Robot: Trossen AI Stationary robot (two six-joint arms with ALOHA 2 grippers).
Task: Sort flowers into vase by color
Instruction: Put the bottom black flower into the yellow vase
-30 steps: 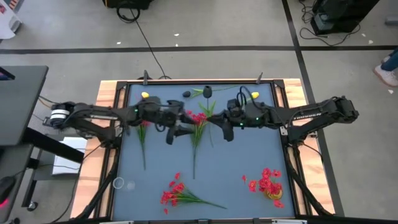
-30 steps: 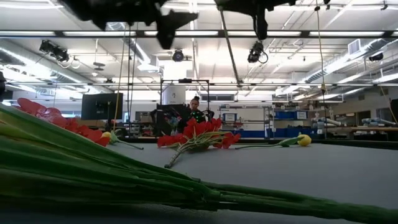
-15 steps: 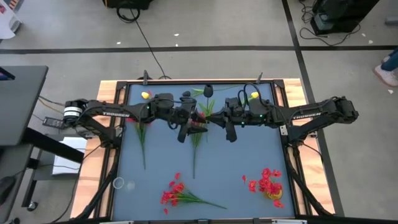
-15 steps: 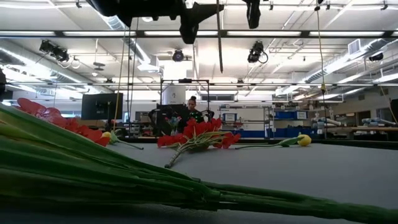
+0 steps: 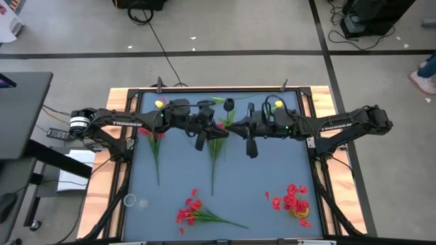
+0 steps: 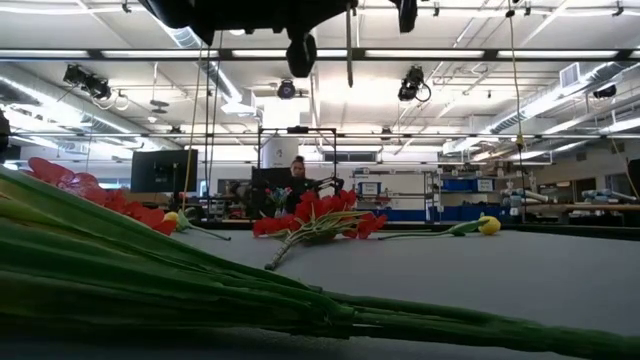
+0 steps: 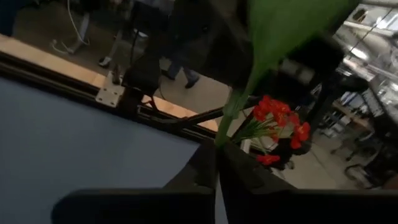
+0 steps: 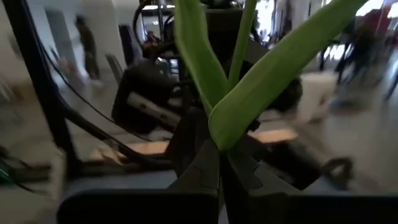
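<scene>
Grey concrete floor surrounds the wood-framed table (image 5: 136, 197), whose dark blue-grey top carries scattered artificial flowers. Both arms are extended toward the middle of the far half of the table. The left gripper (image 5: 199, 141) is clamped on a green stem (image 7: 233, 112), seen pinched between its fingers in the left wrist view. The right gripper (image 5: 251, 145) is likewise closed on a leafy green stalk (image 8: 239, 106), whose leaves rise from between its fingers in the right wrist view. Between the two grippers a red-blossom stem (image 5: 216, 146) is seen lying on the table. Another red bunch (image 5: 192, 211) lies at the near edge, and a further red cluster (image 5: 293, 201) near the right corner. Yellow tulips (image 5: 159, 104) are found along the far edge, with a dark bud (image 5: 228, 103) between them.
</scene>
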